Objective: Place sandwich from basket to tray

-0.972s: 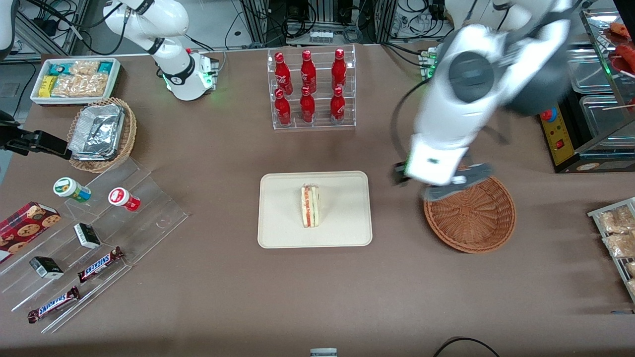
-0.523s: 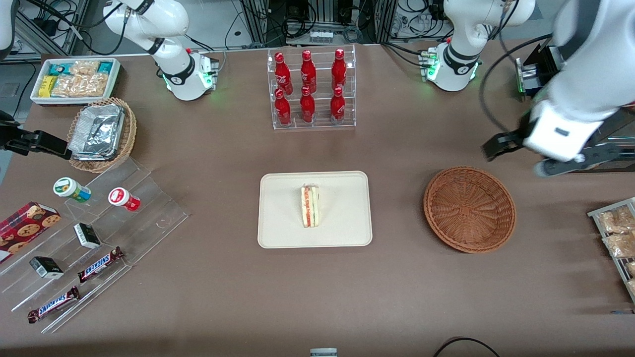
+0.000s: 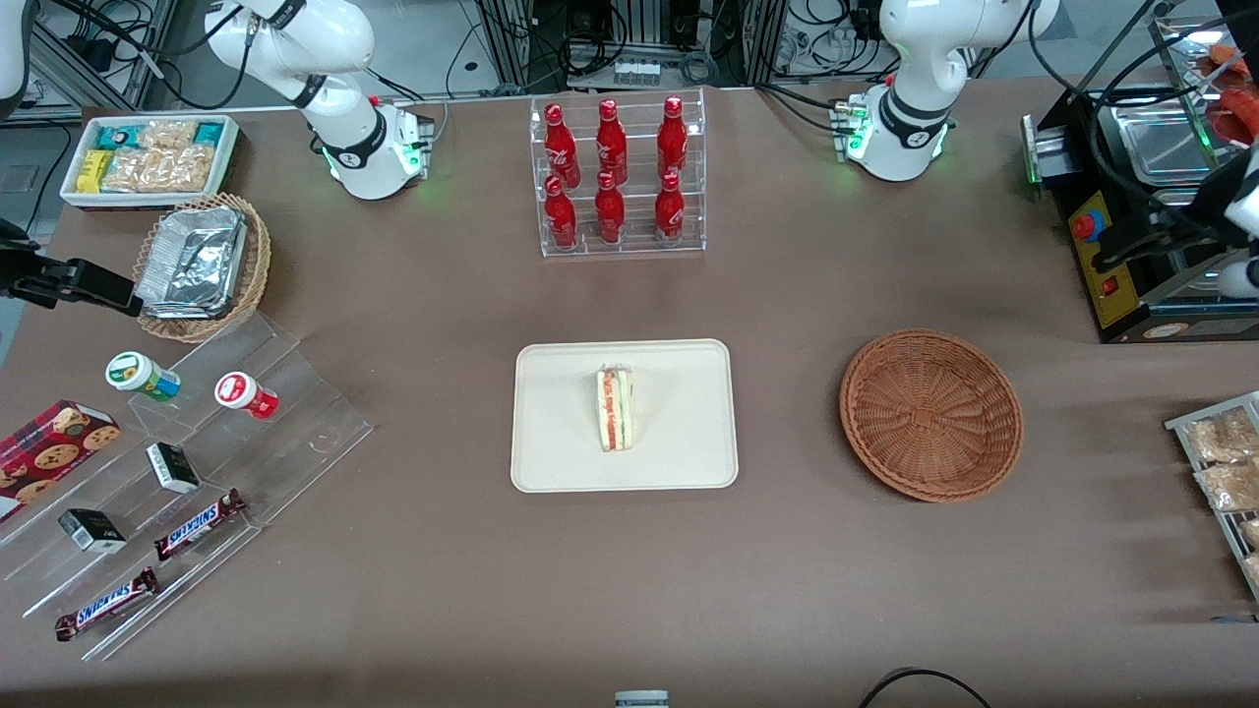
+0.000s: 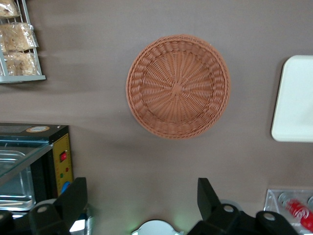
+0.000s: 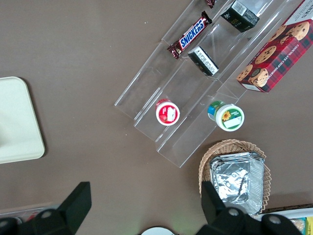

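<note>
Front view: sandwich (image 3: 616, 408) on tray (image 3: 551, 462); basket (image 3: 930, 415) empty; gripper (image 4: 142, 205) open.

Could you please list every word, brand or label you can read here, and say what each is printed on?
"SNICKERS": two chocolate bars on the clear stepped stand.
Cookie box, red bottles and cup lids: print too small to read.
Sandwich, tray, basket: no text.
The gripper, open, hovers high above the working arm's end of the table.
</note>
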